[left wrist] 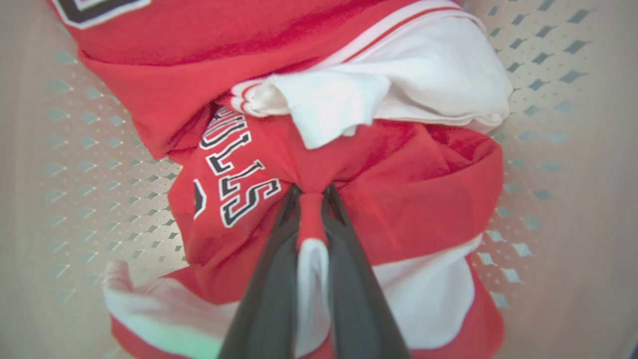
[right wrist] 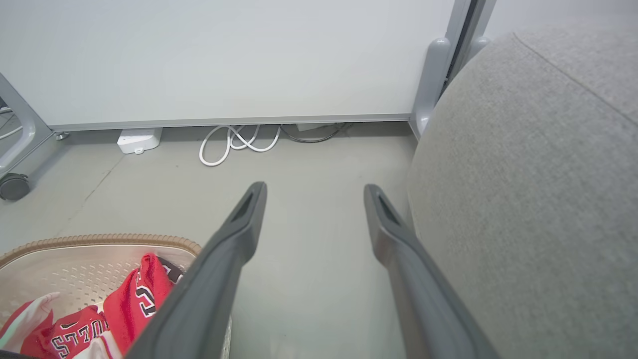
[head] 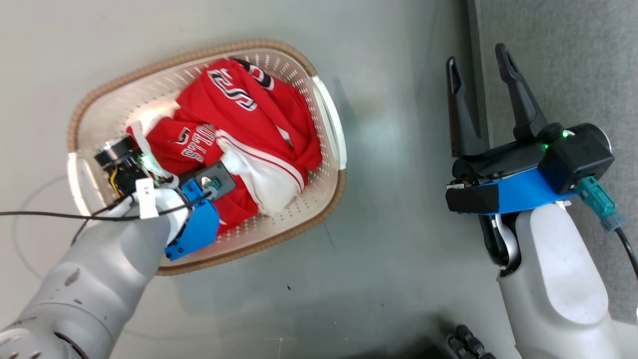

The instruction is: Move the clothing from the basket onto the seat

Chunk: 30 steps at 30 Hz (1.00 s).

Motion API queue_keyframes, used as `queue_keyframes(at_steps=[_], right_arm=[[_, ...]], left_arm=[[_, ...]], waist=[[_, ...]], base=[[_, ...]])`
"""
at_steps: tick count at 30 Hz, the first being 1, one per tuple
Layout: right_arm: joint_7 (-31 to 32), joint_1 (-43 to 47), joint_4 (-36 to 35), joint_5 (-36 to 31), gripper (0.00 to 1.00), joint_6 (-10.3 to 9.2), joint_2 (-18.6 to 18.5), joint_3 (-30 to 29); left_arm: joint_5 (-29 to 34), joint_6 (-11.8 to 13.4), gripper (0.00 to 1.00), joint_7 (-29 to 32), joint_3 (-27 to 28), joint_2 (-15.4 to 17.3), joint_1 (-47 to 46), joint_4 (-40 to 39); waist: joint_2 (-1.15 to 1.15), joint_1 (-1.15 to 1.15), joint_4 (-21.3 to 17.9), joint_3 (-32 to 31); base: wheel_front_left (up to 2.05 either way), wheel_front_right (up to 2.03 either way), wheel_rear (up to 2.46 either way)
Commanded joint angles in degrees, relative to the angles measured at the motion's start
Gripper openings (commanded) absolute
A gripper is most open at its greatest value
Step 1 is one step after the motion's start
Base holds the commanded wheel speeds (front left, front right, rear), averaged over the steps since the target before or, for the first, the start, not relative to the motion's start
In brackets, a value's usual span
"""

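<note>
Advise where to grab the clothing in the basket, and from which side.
Pinch a raised fold of the clothing near the middle of the pile, coming straight down from above: it lies crumpled, and the basket walls block the sides. The left gripper is shut on such a red fold.

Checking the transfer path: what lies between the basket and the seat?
Grey floor runs from the basket to the seat, with nothing lying on it; the head view shows this, with the open right gripper hanging over its seat-side edge.
</note>
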Motion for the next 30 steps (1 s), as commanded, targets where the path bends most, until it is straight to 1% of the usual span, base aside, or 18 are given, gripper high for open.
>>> queue_keyframes(at_steps=[1, 9, 10, 11, 17, 18, 23, 30], right_arm=[[-0.05, 1.01, 0.46, -0.41, 1.0, -0.02, -0.14, -0.18], [-0.06, 2.96, 2.01, -1.65, 1.0, -0.02, -0.14, -0.6], [-0.06, 2.96, 2.01, -1.65, 1.0, -0.02, -0.14, -0.6], [-0.06, 3.69, 2.37, -1.9, 1.0, -0.02, -0.14, -0.79], [-0.05, 6.01, 3.25, -2.56, 1.0, -0.02, -0.15, -1.41], [-0.05, 6.01, 3.25, -2.56, 1.0, -0.02, -0.15, -1.41], [-0.05, 8.51, 3.89, -3.15, 1.0, -0.02, -0.15, -2.28], [-0.05, 12.13, 4.44, -3.8, 1.0, -0.02, -0.15, -3.05]], left_arm=[[-0.36, 0.06, 0.0, -0.76, -0.19, -0.39, 1.07, -0.05], [-2.65, 0.06, 0.0, -4.2, 0.01, -2.69, 3.55, -0.09], [-2.65, 0.06, 0.0, -4.2, 0.01, -2.69, 3.55, -0.09], [-3.16, 0.1, 0.0, -4.99, 0.26, -3.2, 4.58, -0.21], [-5.32, 0.69, 0.0, -6.41, 1.71, -4.23, 7.21, -1.88], [-5.32, 0.69, 0.0, -6.41, 1.71, -4.23, 7.21, -1.88], [-7.34, 1.93, 0.0, -6.74, 4.11, -4.71, 9.18, -5.47], [-9.28, 4.06, 0.0, -6.77, 8.11, -3.85, 12.93, -13.7]], waist=[[0.0, 0.0, 1.21, -2.92], [0.0, 0.0, 3.71, -9.65], [0.0, 0.0, 3.71, -9.65], [0.0, 0.0, 4.27, -11.52], [0.0, 0.0, 5.97, -16.98], [0.0, 0.0, 5.97, -16.98], [0.0, 0.0, 7.77, -21.66], [0.0, 0.0, 9.7, -27.63]], base=[[0.0, 0.0, 0.0], [0.0, 0.0, 0.0], [0.0, 0.0, 0.0], [0.0, 0.0, 0.0], [0.0, 0.0, 0.0], [0.0, 0.0, 0.0], [0.0, 0.0, 0.0], [0.0, 0.0, 0.0]])
